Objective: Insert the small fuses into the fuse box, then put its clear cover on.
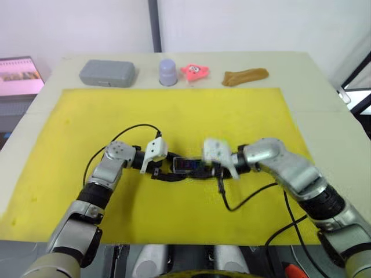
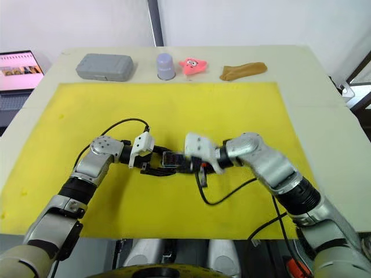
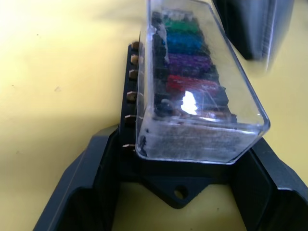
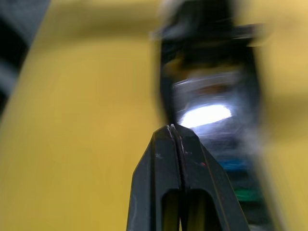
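Fuse box (image 1: 184, 165) sat mid-mat (image 1: 232, 116), clear cover (image 3: 202, 86) on top, small fuses (image 3: 185, 57) in a row inside. Flanked by left gripper (image 3: 180, 192) from the left, right gripper (image 4: 177, 132) from the right. Lined up behind the mat on the table (image 1: 313, 75), left to right: case (image 1: 107, 73), cup (image 1: 168, 72), star toy (image 1: 195, 72), cloth (image 1: 244, 76). Laptop (image 1: 20, 75) off the far left.

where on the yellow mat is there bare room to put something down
The yellow mat is bare between the back row, grey case, cup, pink toy and brown piece, and the arms. Its near edge is also open. The middle is crowded: left gripper, right gripper, fuse box under its clear cover, plus cables.
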You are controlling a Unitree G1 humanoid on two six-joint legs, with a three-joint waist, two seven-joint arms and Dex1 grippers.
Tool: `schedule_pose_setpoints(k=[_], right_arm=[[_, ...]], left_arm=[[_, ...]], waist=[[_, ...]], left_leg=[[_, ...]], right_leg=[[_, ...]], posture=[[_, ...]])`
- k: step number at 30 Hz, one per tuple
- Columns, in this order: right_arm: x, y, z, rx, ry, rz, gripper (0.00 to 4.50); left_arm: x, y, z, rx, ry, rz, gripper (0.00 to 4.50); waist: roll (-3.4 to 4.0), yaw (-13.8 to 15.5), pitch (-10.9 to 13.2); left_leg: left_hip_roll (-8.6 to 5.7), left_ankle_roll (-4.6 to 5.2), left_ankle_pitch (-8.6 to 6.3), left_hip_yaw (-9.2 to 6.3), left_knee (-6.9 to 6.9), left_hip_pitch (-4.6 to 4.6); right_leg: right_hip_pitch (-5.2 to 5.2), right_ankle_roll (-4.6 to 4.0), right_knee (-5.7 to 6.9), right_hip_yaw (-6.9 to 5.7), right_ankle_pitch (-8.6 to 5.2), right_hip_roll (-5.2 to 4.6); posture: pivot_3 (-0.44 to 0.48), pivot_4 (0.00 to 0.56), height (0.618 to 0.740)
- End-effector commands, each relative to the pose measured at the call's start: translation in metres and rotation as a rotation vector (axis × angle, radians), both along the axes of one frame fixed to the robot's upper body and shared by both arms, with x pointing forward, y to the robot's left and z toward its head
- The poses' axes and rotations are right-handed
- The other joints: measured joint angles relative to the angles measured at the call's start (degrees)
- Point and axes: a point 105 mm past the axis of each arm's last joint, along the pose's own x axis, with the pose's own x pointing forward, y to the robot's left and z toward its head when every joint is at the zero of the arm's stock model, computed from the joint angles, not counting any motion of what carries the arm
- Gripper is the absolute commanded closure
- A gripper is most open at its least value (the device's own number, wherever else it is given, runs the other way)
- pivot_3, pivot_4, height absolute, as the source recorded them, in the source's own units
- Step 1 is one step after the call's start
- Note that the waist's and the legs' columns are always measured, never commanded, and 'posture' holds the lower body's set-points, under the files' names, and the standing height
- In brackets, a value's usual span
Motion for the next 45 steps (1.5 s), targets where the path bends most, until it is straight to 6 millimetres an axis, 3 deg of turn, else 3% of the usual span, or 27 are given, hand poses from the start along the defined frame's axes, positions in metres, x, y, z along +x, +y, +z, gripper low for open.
schedule_pose_setpoints(k=[1,11,15,18,22,30,38,41,42,45], right_arm=[[0.011,-0.007,0.002,-0.028,-0.013,-0.054,4.46],[0.010,0.005,0.045,0.120,-0.050,-0.031,4.46],[0.006,-0.002,0.071,0.175,-0.068,-0.028,4.46],[0.010,-0.010,0.108,0.258,-0.115,-0.065,4.46],[0.016,-0.020,0.125,0.270,-0.164,-0.117,4.46],[0.020,-0.028,0.139,0.230,-0.243,-0.122,4.46],[0.019,-0.033,0.127,0.131,-0.286,-0.078,4.46],[0.019,-0.036,0.129,0.126,-0.292,-0.078,3.69],[0.019,-0.036,0.130,0.126,-0.294,-0.078,3.25],[0.018,-0.038,0.130,0.125,-0.293,-0.080,1.74]], left_arm=[[-0.006,-0.005,-0.011,0.025,0.033,-0.023,1.94],[-0.005,-0.005,-0.014,0.042,0.072,0.016,1.94],[-0.001,-0.004,-0.012,0.055,0.056,0.039,1.94],[0.000,-0.004,-0.009,0.055,0.051,0.054,1.94],[0.001,-0.003,-0.007,0.050,0.053,0.070,1.94],[0.000,-0.001,-0.007,0.061,0.057,0.063,1.94],[0.000,-0.002,-0.009,0.070,0.076,0.067,1.94],[0.001,0.001,-0.010,0.082,0.075,0.077,0.56],[0.001,0.002,-0.010,0.087,0.077,0.080,0.10],[-0.001,0.008,-0.012,0.110,0.067,0.081,0.00]], waist=[[0.19,-0.2,0.0],[0.11,0.0,0.0],[0.12,0.1,0.0],[0.12,0.1,0.0],[0.11,0.1,0.0],[0.12,0.0,0.0],[0.12,0.0,0.0],[0.12,0.1,0.0],[0.12,0.1,0.0],[0.12,0.0,0.0]], left_leg=[[-0.02,0.01,0.00,0.07,0.00,0.00],[-0.01,0.00,-0.01,-0.02,0.00,0.00],[-0.01,0.00,-0.01,-0.03,0.00,-0.07],[-0.01,0.00,-0.01,-0.03,0.00,-0.08],[0.00,-0.01,-0.02,-0.06,-0.02,-0.09],[-0.01,0.01,-0.03,-0.04,-0.03,-0.12],[-0.01,0.03,-0.04,-0.03,-0.03,-0.13],[-0.01,0.03,-0.04,-0.03,-0.03,-0.13],[-0.01,0.03,-0.04,-0.03,-0.03,-0.13],[-0.01,0.03,-0.04,-0.03,-0.03,-0.14]], right_leg=[[-0.04,0.00,0.01,0.07,0.00,-0.02],[-0.04,0.01,0.02,0.13,0.01,-0.06],[-0.10,0.01,0.02,0.13,0.01,-0.10],[-0.10,0.01,0.00,0.14,0.01,-0.15],[-0.10,0.01,-0.02,0.13,0.01,-0.21],[-0.15,0.00,-0.03,0.13,0.01,-0.27],[-0.14,0.00,-0.07,0.12,0.01,-0.28],[-0.14,0.01,-0.08,0.12,0.01,-0.28],[-0.14,0.01,-0.08,0.12,0.01,-0.29],[-0.12,0.00,-0.10,0.12,0.01,-0.30]], posture=[[0.000,0.150,0.731],[0.000,0.150,0.731],[0.000,0.150,0.731],[0.000,0.150,0.731],[0.000,0.150,0.731],[0.000,0.150,0.731],[0.000,0.150,0.731],[0.000,0.150,0.731],[0.000,0.150,0.731],[0.000,0.150,0.731]])
